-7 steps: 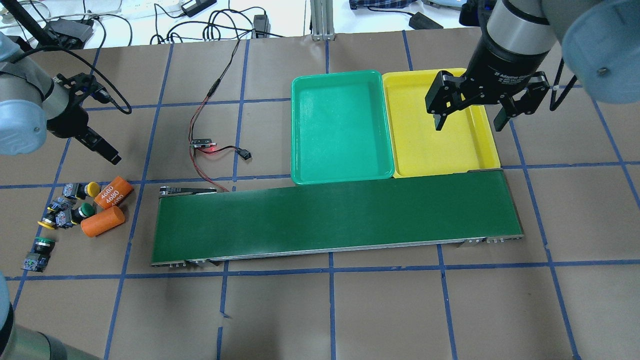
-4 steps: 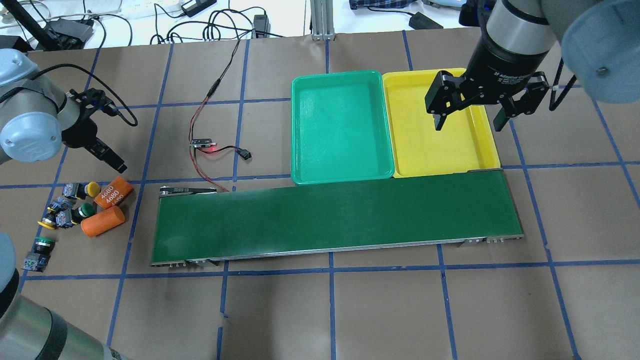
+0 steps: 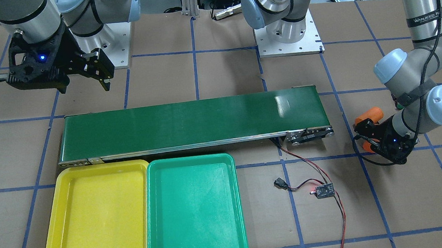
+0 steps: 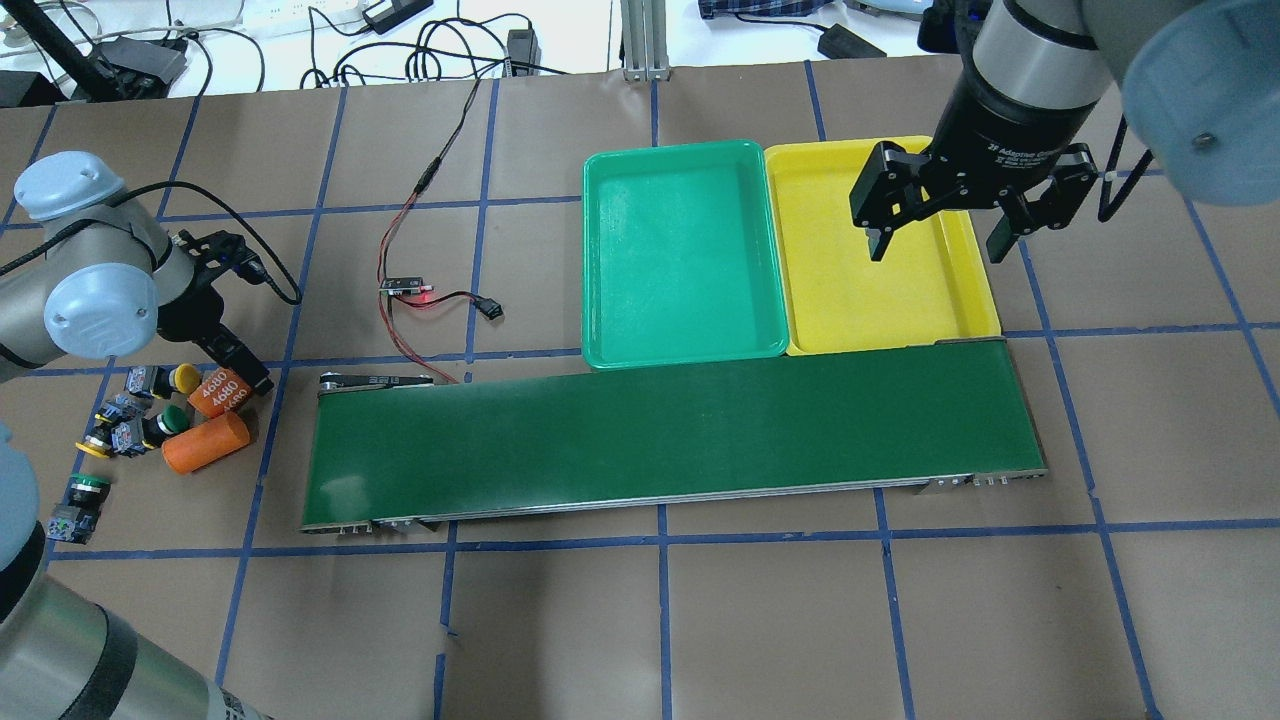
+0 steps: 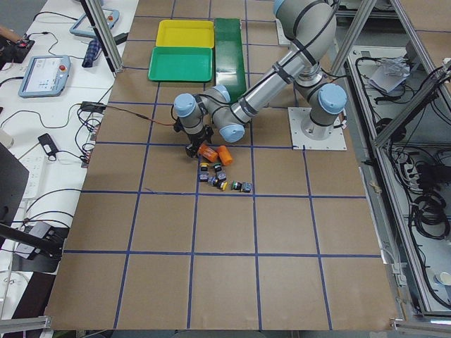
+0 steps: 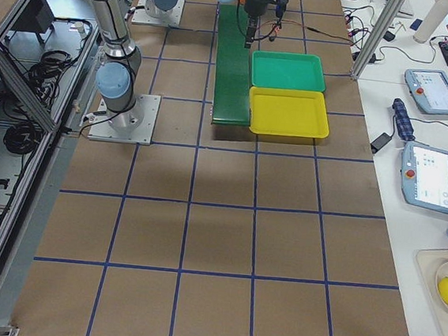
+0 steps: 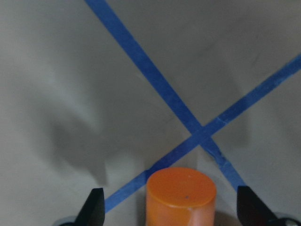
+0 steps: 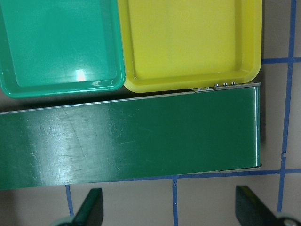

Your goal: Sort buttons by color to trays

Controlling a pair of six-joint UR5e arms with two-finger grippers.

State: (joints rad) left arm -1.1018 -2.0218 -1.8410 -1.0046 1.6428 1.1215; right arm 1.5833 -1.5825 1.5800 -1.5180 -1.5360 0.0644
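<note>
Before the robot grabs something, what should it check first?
1. Left tool open: ok.
2. Left tool aimed at a button: not ok, it is lined up on the orange cylinder.
3. Four buttons waiting on the table: ok.
4. Yellow tray and green tray bare: ok.
5. Right tool open, holding nothing: ok.
6. Conveyor belt running: cannot tell.

Buttons: four, two yellow caps, two green, lay clustered at mid-left edge. Green tray and yellow tray sat touching, upper right.
</note>
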